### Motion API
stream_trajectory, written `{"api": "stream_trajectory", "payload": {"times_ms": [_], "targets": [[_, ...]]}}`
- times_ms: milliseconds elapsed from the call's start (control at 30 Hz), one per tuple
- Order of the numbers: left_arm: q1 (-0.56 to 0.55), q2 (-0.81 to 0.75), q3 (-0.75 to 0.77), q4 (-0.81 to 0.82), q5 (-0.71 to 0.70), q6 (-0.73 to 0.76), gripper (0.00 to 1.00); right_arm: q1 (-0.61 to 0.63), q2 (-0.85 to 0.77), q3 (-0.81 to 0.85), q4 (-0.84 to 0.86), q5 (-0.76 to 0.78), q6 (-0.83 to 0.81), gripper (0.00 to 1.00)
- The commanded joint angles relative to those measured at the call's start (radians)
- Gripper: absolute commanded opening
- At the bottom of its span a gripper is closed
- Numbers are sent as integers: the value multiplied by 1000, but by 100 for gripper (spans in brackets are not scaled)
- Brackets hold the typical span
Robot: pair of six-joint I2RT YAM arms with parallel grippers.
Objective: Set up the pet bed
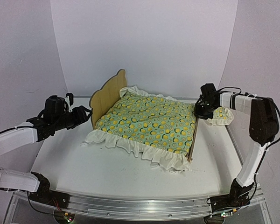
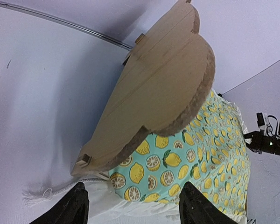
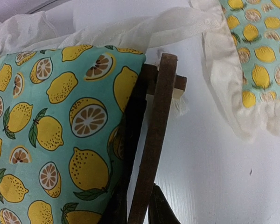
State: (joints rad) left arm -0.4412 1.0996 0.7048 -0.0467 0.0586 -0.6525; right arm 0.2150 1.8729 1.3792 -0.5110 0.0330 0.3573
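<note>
- Top view: the bed (image 1: 107,95) stands at the centre of the frame on the white tabletop (image 1: 107,177). Its headboard (image 1: 113,88) is at the left and its low footboard (image 1: 194,137) at the right.
- A lemon-print blanket (image 1: 149,122) covers the bed from headboard to footboard, and its white ruffle spills onto the tabletop along the near side.
- The pillow (image 1: 224,116) lies right of the footboard, at centre right.
- The left gripper (image 1: 85,116) is at centre left, just beside the headboard's outer face. The right gripper (image 1: 201,113) is at the footboard's far end, between blanket and pillow.
- Left wrist view: the headboard (image 2: 158,88) fills the middle, tilted in the frame, with the blanket (image 2: 196,154) at lower right.
- The left gripper (image 2: 133,210) at the bottom edge is open: its dark fingers (image 2: 70,210) stand well apart, with only the blanket's edge, ruffle and tabletop between them.
- The right arm (image 2: 270,142) shows at the right edge.
- Right wrist view: the footboard (image 3: 154,130), seen edge-on, runs from upper centre to the bottom edge. The blanket (image 3: 60,130) is on its left, the pillow (image 3: 256,60) at upper right.
- The right gripper (image 3: 137,217) at the bottom is closed on the footboard, its fingers (image 3: 161,212) against each side.
</note>
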Motion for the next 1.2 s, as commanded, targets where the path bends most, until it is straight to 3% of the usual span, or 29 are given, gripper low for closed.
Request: {"api": "stream_trajectory", "payload": {"times_ms": [0,133,233,333,467,600,733,833,1033,1167], "targets": [[4,36,73,14,-29,31,66,125,-233,-188,-43,-44,69,14],[4,109,135,-8,-49,71,67,321,-441,-409,-26,-42,286,15],[5,153,172,-23,-96,94,67,445,-600,-531,24,-47,431,25],[11,190,215,-39,-149,163,68,471,-740,-574,46,-136,366,53],[63,234,283,-69,-141,259,69,464,-814,-446,-108,-44,83,89],[122,306,355,-90,-73,330,70,387,-694,-271,-170,25,-77,96],[147,370,421,-110,-35,359,71,117,-515,-114,-158,-40,-94,98],[149,395,479,-150,-8,368,71,8,-339,36,-159,6,-132,98],[148,278,439,-183,131,327,73,-167,53,296,-189,149,-177,98],[147,166,413,-264,148,308,73,-207,321,536,-202,287,-280,98]]}}
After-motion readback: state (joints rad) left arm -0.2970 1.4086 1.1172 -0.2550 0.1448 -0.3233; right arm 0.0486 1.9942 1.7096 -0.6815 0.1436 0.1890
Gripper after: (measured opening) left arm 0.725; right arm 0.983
